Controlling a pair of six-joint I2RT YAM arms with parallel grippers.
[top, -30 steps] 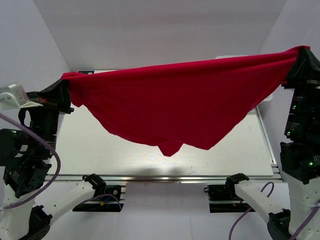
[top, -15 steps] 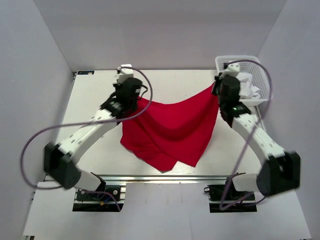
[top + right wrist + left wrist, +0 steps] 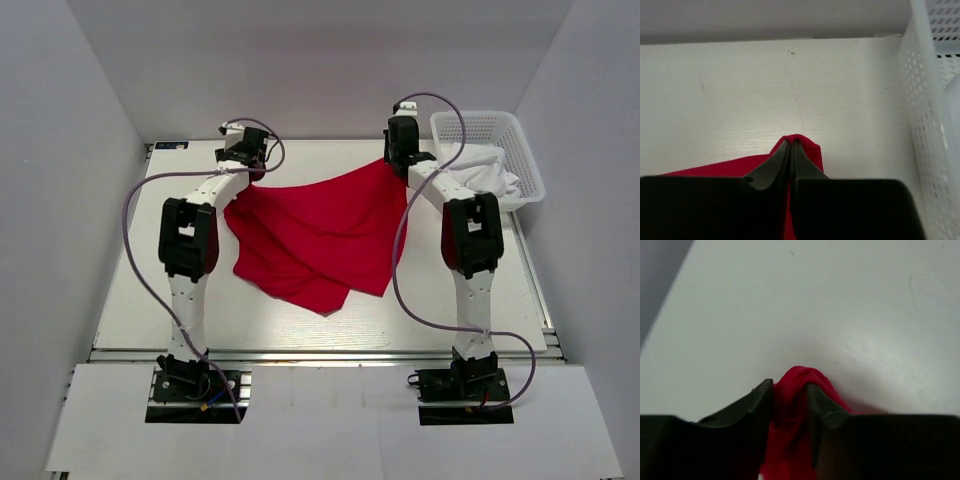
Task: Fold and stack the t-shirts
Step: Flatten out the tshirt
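A red t-shirt [image 3: 310, 240] lies spread and rumpled on the white table [image 3: 140, 290], with its far corners drawn toward both arms. My left gripper [image 3: 247, 168] is at the shirt's far left corner. In the left wrist view the jaws of this left gripper [image 3: 790, 389] stand apart, with a bunch of red t-shirt [image 3: 801, 376] loose between them. My right gripper [image 3: 394, 160] is at the far right corner. In the right wrist view the right gripper [image 3: 791, 143] is pinched shut on a peak of the t-shirt [image 3: 810, 150].
A white mesh basket [image 3: 525, 165] stands at the back right with white cloth [image 3: 490, 178] in it. Its wall [image 3: 927, 110] is just right of my right gripper. The back wall rises behind both grippers.
Both arms swung the hanging shirt from high near the camera down to the far side of the table, where it now lies. The left jaws have parted.
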